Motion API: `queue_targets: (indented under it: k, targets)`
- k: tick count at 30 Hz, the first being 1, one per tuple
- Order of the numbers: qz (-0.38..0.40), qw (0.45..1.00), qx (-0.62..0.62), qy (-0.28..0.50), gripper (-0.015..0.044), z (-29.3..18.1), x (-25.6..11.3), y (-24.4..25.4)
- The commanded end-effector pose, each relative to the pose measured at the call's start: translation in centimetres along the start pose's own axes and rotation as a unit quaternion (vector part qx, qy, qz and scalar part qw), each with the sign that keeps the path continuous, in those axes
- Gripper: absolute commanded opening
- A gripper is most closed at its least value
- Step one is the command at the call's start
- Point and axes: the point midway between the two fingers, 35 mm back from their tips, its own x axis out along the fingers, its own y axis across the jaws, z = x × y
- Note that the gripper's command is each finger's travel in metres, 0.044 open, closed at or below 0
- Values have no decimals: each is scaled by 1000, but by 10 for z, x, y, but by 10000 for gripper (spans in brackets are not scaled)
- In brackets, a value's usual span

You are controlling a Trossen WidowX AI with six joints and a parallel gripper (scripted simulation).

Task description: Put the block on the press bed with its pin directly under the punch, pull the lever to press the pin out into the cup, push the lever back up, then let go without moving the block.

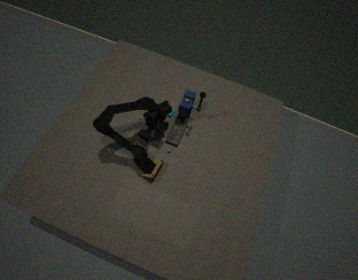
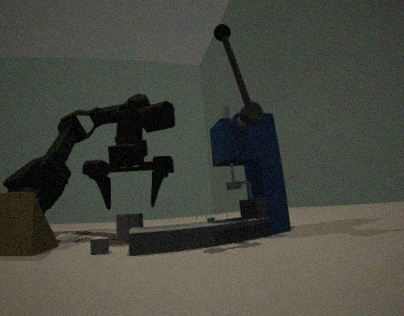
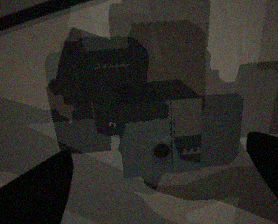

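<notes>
Top view, gripper: the gripper is hanging beside the press bed, toward the desk's left edge; this lone arm is hiding whatever lies below.
Top view, bed: its long axis is running from the blue press, nearer the desk's upper edge, down toward the lower edge.
Exterior view, fingers: standing wide apart, holding nothing.
Exterior view, block: the larger grey block, apparently the workpiece, is sitting upright beside the bed, below the gripper.
Exterior view, lever: the lever is standing raised.
Wrist view, block: apparently lying between the open fingers, showing a dark round spot; shadows are obscuring its long axis and heading.
Next move: probably calling for alignment, then straight descent.
</notes>
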Motion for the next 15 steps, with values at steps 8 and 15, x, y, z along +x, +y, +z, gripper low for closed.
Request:
queue_targets:
  k: [8,15]
  targets:
    - [-1,1000,3,2,440,0,18,-1]
    - [-1,1000,3,3,440,-1,30,-1]
